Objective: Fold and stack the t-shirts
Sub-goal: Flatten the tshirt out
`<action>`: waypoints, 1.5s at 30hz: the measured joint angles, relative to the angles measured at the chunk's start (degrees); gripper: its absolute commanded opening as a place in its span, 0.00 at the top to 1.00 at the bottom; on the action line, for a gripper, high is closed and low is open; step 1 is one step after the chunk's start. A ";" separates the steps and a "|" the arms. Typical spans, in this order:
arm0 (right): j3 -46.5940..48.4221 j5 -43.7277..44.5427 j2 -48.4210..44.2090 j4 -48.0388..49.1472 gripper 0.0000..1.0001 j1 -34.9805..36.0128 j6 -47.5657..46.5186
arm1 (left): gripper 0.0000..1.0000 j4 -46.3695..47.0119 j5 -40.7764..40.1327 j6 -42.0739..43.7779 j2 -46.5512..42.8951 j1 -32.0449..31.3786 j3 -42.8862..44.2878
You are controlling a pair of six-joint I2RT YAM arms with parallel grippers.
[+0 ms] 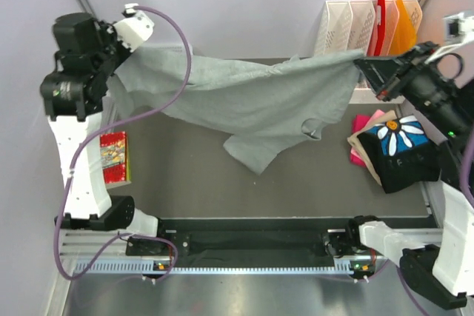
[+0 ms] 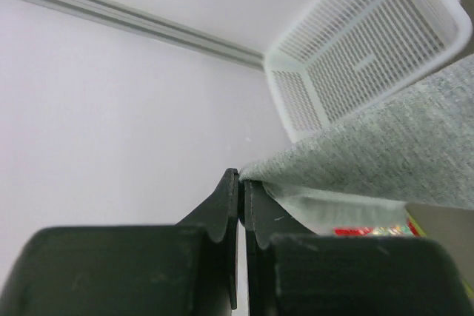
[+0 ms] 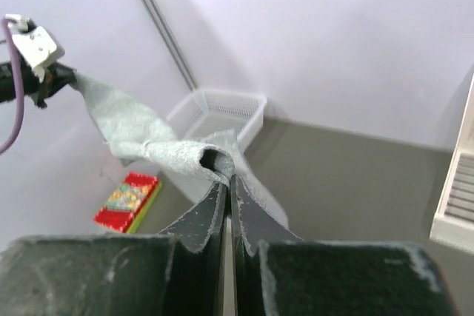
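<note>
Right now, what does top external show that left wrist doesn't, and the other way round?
Only top external: the right gripper pinching one end of the grey t-shirt, which is slung in the air between both arms; the folded shirt pile; the file racks.
Only left wrist: a clear view of the white mesh basket, and a close look at the jaws shut on the cloth edge.
Both: the grey t-shirt, the left gripper, the red box.

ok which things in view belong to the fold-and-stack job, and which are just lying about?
Job: plain light grey cloth t-shirt, pinched between left end effector and right end effector; pile of black, pink and tan cloth shirts at right.
Lying about: flat red patterned box; white plastic mesh basket; upright white, red and orange plastic trays.
</note>
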 measured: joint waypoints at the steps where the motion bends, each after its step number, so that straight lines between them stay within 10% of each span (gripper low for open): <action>1: 1.81 0.33 -0.46 -0.35 1.00 0.00 0.04 | 1.00 -0.04 0.42 0.35 -0.74 0.00 1.29; 8: 8.48 6.05 1.11 -0.98 1.00 0.00 0.04 | 1.00 -5.66 7.87 -0.70 -7.10 0.00 0.24; 21: -14.71 11.52 27.52 0.35 1.00 -2.21 2.99 | 1.00 -6.60 13.05 -4.59 -3.04 -0.07 -52.00; 29: -17.35 11.74 40.94 0.96 1.00 -2.34 3.67 | 1.00 2.97 7.69 -4.26 11.69 -0.04 -51.12; 40: -5.03 12.41 51.01 2.64 1.00 -2.34 3.06 | 0.98 8.17 1.01 -8.37 37.20 0.20 -27.69; 45: -5.77 12.33 52.06 2.91 1.00 -2.23 2.64 | 0.54 8.09 -0.13 -9.35 37.33 0.33 -24.24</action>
